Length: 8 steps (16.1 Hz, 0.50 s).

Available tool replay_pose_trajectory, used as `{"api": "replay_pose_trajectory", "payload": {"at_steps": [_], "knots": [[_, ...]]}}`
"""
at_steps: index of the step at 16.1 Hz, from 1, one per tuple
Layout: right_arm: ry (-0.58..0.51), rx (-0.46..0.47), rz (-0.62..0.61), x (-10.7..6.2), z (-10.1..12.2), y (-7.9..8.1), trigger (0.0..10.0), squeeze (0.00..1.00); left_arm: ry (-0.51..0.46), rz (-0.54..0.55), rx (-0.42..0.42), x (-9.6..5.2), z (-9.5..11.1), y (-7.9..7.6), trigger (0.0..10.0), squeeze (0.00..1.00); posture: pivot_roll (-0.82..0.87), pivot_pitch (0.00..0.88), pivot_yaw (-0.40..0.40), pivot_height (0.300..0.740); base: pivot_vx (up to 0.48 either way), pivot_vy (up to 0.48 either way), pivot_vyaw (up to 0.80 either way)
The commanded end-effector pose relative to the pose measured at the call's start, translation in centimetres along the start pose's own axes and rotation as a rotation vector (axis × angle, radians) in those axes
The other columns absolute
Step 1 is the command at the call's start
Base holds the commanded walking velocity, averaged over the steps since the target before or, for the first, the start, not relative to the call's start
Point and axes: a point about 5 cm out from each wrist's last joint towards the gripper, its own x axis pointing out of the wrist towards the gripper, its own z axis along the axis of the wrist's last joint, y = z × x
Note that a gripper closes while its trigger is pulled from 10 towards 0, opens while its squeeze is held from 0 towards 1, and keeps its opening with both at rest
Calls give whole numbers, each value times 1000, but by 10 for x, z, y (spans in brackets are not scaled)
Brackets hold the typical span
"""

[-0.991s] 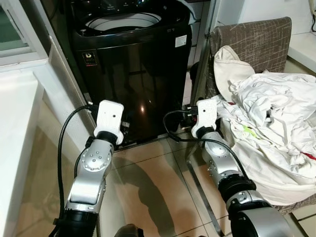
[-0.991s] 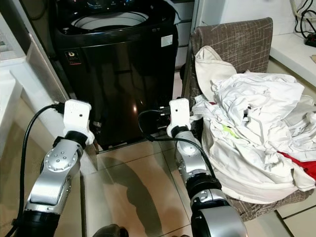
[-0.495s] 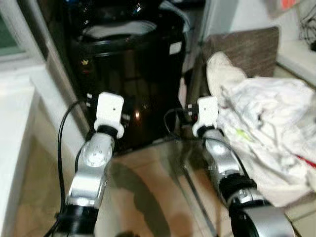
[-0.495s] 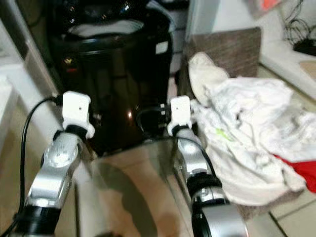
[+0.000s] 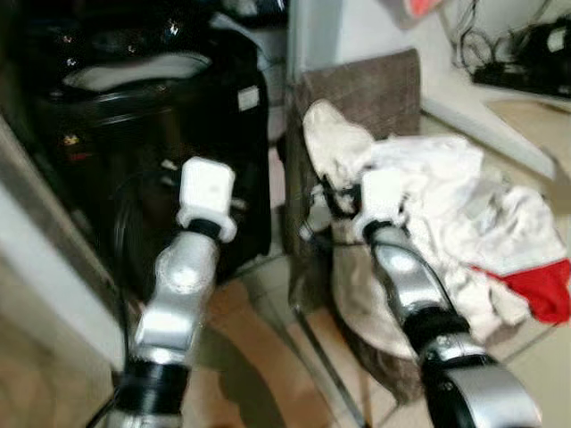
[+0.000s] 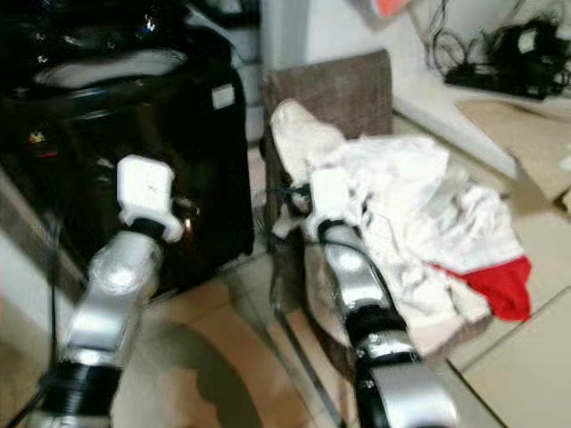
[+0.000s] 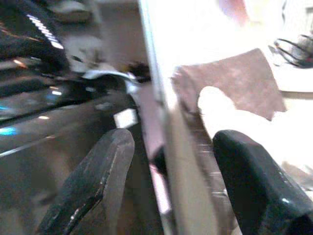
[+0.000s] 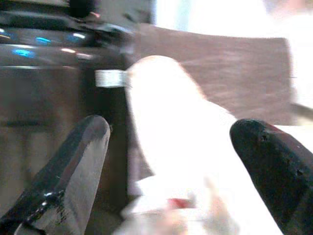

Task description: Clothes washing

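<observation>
Since a second ago my head has swung toward my right, so the chair now sits mid-picture and the washer has slid to my left; both arms have stayed raised in front of me. My right gripper [image 8: 171, 161] has its fingers spread wide with nothing between them, aimed at the heap of white clothes [image 5: 428, 201] and near its front edge. My left gripper [image 7: 171, 181] is also spread apart and holds nothing, held up before the black washing machine [image 5: 134, 169], pointing at the gap between it and the brown chair [image 5: 361, 85]. The clothes lie piled on the chair seat, a red garment [image 5: 535, 290] showing at the pile's right edge. The washer's tub [image 5: 134, 71] is open on top. All views are blurred.
</observation>
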Motion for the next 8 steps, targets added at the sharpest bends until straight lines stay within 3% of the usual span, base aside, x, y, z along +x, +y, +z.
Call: {"api": "replay_pose_trajectory", "payload": {"at_steps": [1,8], "knots": [[-92,-27,30,10,22,10,10000,0,9,60,16,0,-1,14,10000,0,35,0,-9,740,0,0,-706],[-139,-27,17,13,33,8,10000,0,30,80,23,2,-5,15,10000,0,20,0,-7,740,0,0,-706]]}}
